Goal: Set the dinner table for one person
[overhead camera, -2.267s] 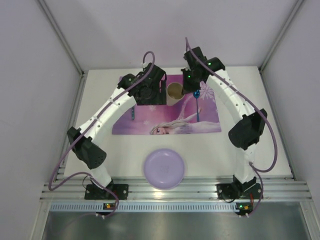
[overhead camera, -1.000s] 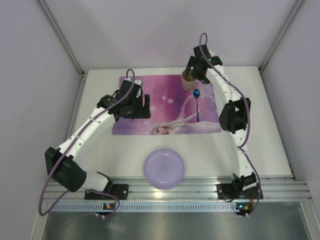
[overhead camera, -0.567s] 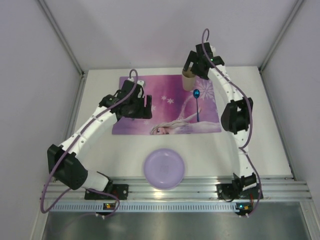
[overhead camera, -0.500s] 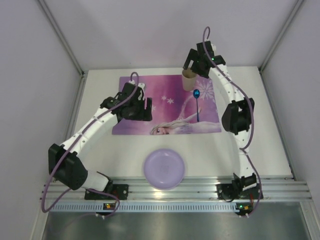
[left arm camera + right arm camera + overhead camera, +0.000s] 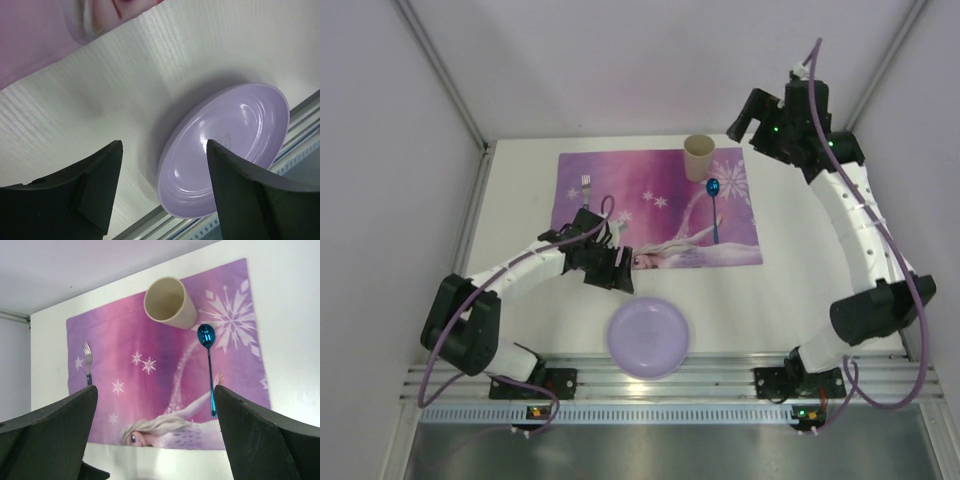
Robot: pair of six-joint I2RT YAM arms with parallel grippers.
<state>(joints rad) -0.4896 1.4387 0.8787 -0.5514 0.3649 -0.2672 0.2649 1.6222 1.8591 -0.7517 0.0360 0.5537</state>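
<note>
The white dinner table carries a purple-pink placemat. On the mat a beige cup stands upright at the far edge. A blue spoon lies just near of it, and a fork lies at the mat's left. A lilac plate rests near the table's front edge. My left gripper hangs open, low over the table, just left of the plate with nothing between its fingers. My right gripper is open and empty. It is raised high at the back right and looks down on the cup, spoon and fork.
An aluminium rail runs along the near edge right in front of the plate. Grey enclosure walls close in the table at left, right and back. The left arm's forearm lies low across the table's left half.
My left gripper has swung from the mat's left side toward the plate, uncovering the fork. My right gripper has pulled away from the cup, up and to the back right.
</note>
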